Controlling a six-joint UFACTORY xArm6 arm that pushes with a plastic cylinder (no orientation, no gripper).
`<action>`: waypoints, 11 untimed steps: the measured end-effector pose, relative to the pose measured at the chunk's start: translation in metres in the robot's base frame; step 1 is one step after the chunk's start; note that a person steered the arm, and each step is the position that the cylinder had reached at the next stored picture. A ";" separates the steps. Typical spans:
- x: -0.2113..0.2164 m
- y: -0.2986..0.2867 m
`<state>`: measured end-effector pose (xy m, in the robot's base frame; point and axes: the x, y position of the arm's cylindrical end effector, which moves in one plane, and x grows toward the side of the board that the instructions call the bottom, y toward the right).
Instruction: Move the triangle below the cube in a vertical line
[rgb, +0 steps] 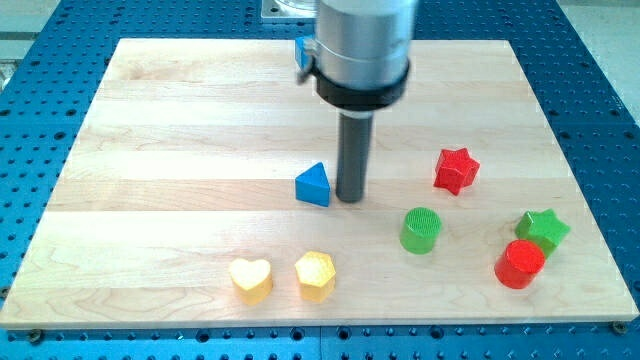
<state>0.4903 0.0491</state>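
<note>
A blue triangle (313, 186) lies near the middle of the wooden board (150, 150). My tip (350, 198) stands just to the triangle's right, very close to its edge; I cannot tell whether they touch. A blue cube (300, 50) sits near the view's top and is mostly hidden behind the arm's grey body; only its left edge shows. The cube is above the triangle and slightly to its left.
A red star (456, 169) is right of the tip. A green cylinder (421, 230), a green star (543, 229) and a red cylinder (520, 264) are at the lower right. A yellow heart (250, 280) and a yellow hexagon (315, 276) lie near the bottom.
</note>
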 end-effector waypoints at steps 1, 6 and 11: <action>0.005 -0.035; -0.098 -0.091; -0.042 -0.121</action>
<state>0.4484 -0.0717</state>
